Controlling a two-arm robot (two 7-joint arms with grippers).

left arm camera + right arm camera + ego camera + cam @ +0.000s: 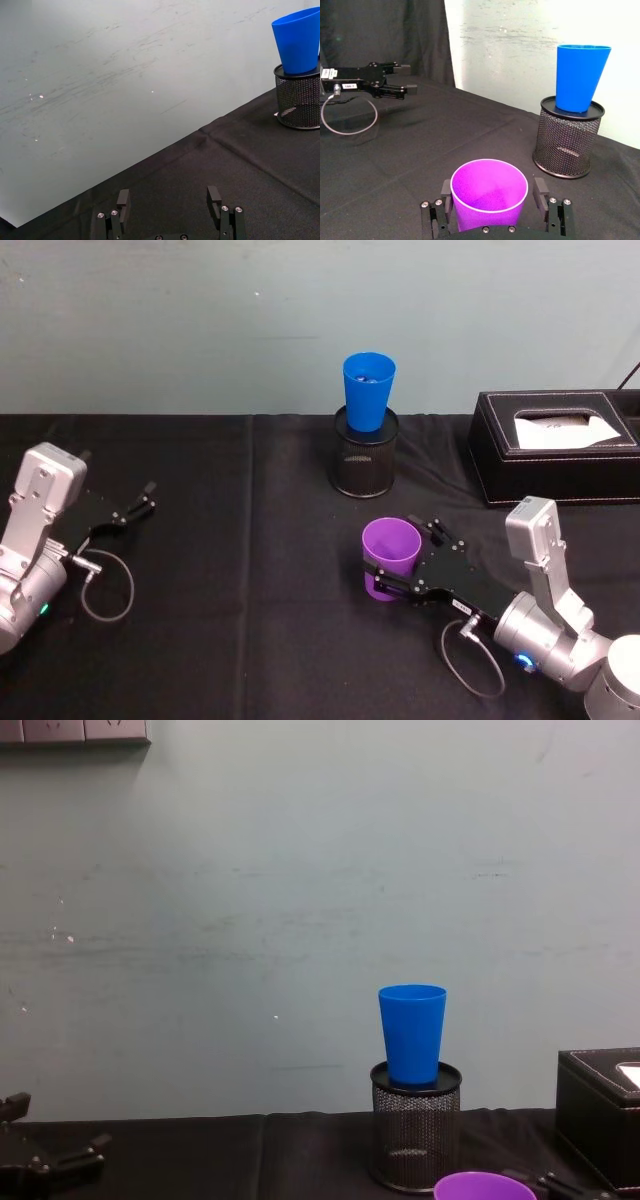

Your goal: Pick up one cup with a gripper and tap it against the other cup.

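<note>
A blue cup stands upright on top of an upturned black mesh pen holder at the back of the table. The purple cup, smooth, tapered and empty, stands upright in front of it, between the spread fingers of the right gripper. The left gripper lies open at the table's left.

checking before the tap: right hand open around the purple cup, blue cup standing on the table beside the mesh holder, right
Not quite: the blue cup sits on top of the mesh holder, not on the table beside it, as the chest view shows. The right hand is open around the purple cup.
</note>
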